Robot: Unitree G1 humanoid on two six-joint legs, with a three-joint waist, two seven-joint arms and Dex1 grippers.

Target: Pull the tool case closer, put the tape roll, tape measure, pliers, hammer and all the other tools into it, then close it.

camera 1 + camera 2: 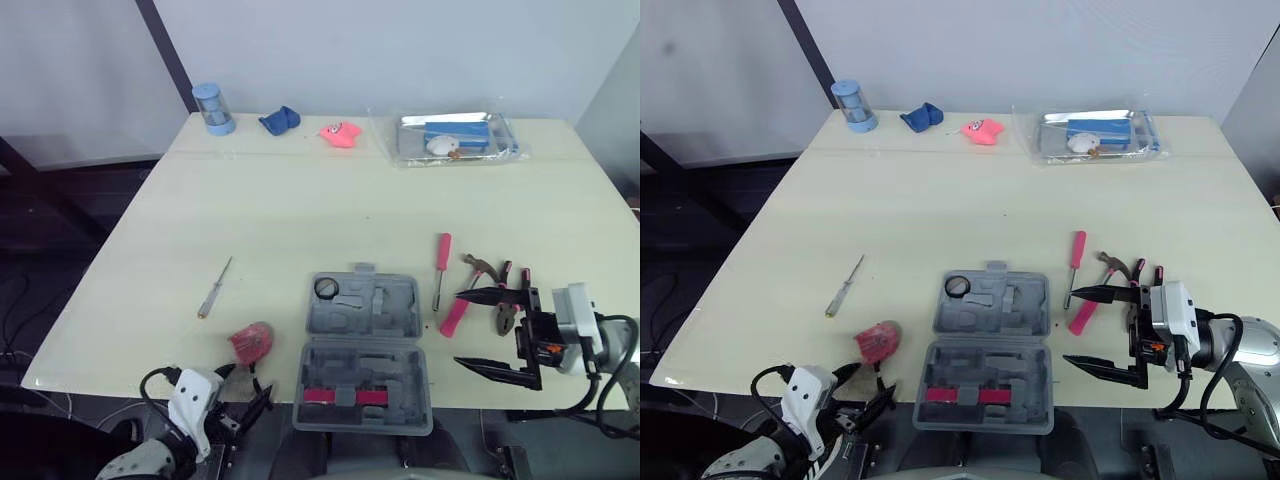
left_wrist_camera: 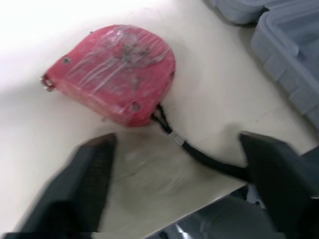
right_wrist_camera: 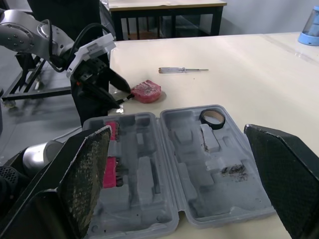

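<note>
Black tapered fingers of the right tool (image 1: pixel 460 328) stand spread wide and hold nothing, hovering over the tabletop (image 1: pixel 300 210) near its near right corner, just right of the case (image 1: pixel 365 350). The left tool (image 2: pixel 182 174) is also wide open and empty at the near edge, its fingers short of the tape measure (image 2: pixel 112 72), a rounded red shell with a glossy, wrinkled surface and a black cord trailing toward one finger. The grey moulded plastic case lies open flat at the near edge, with shaped recesses in both halves; the tape roll (image 1: pixel 327 288), a dark ring, sits in its far half. Beside the right tool lie the pliers (image 1: pixel 505 300), partly hidden, the pink-handled hammer (image 1: pixel 455 315) and a pink screwdriver (image 1: pixel 441 262). A thin screwdriver (image 1: pixel 214 288) lies toward the left edge.
</note>
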